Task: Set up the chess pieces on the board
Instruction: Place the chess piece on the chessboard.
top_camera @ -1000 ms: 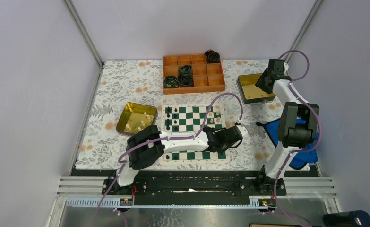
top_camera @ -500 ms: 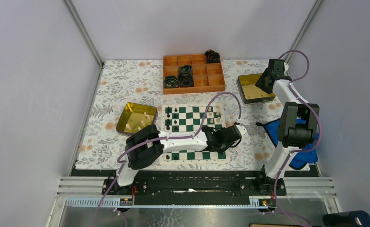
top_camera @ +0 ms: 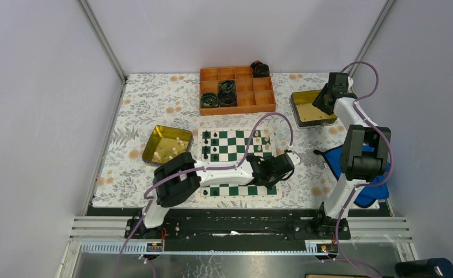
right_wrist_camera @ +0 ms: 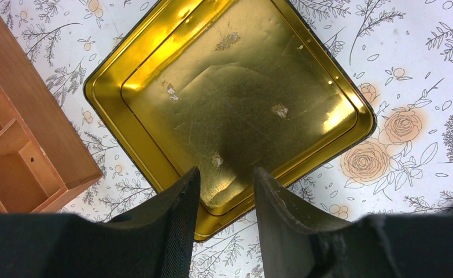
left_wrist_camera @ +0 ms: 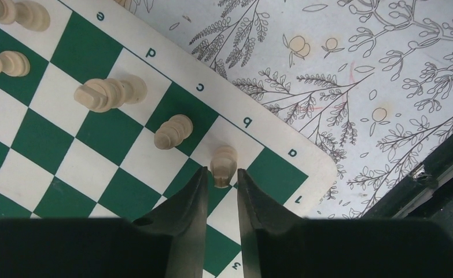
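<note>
**A:** Which containers can you see, and what's in them?

**B:** From overhead I have an orange wooden tray (top_camera: 237, 107) at the 12 o'clock side of the board (top_camera: 233, 190). It is split into square compartments, and black coiled rolls (top_camera: 227, 87) lie in several of them. At the board's 9 o'clock sits a square tin (top_camera: 154, 141), glossy gold inside, holding a few cream chess pieces (top_camera: 169, 153). A second gold tin (right_wrist_camera: 229, 98) is at the board's 2 o'clock. My right wrist camera shows its floor scuffed and creased, bright along the rim.

**A:** And the grippers?

**B:** The right gripper (right_wrist_camera: 225, 174) hangs over that second tin, jaws moderately parted with nothing between them. The left gripper (left_wrist_camera: 221, 172) is at the board's 3 o'clock end. Its jaws are narrow, one on each side of a cream knight (left_wrist_camera: 224, 162) standing on a white square by the letter b. I can't tell whether they press on it.

**A:** The board itself?

**B:** It's flat, with dark green and white squares and a cream border with printed letters. It lies on the desk (top_camera: 154, 104), which has a floral covering. More turned cream pieces stand in a line toward the knight's 10 o'clock. Black ones stand at the opposite end.
</note>
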